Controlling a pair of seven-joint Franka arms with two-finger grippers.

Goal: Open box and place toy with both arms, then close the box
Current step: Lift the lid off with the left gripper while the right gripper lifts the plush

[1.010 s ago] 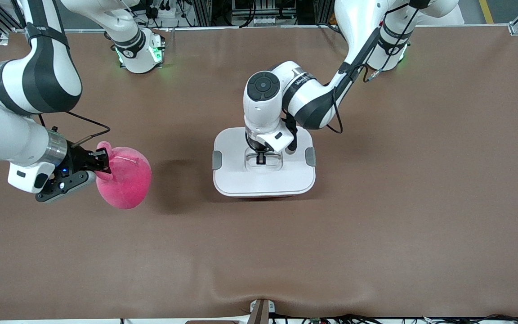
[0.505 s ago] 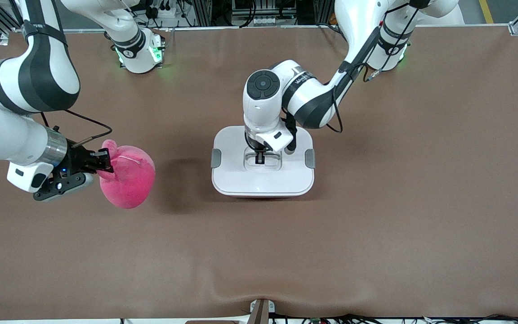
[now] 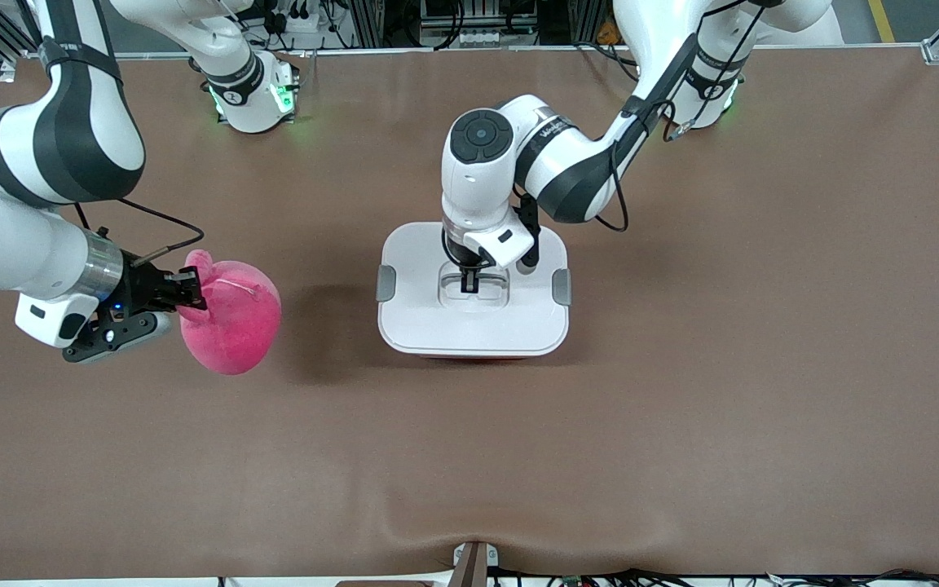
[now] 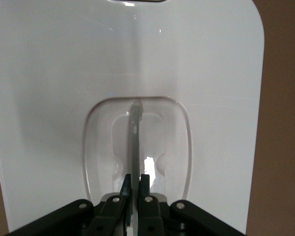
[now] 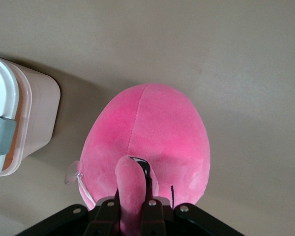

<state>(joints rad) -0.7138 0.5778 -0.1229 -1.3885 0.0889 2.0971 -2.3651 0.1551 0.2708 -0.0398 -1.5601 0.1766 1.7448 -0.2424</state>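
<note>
The box is a salmon-pink tub under a white lid with grey side clips, at the table's middle. My left gripper reaches down into the lid's recess and is shut on the thin clear central handle; in the left wrist view my left gripper has its jaws pressed on both sides of the handle. Only a thin red strip of the tub shows under the lid. My right gripper is shut on a bump of the hot-pink plush toy and holds it above the table toward the right arm's end. The right wrist view shows the toy hanging from my right gripper.
The brown table mat stretches around the box. The toy's shadow lies on the mat between toy and box. The arm bases stand at the table's edge farthest from the front camera.
The lid looks larger and has shifted with my left gripper, which has risen a little. The toy moved slightly toward the box, then held still.
</note>
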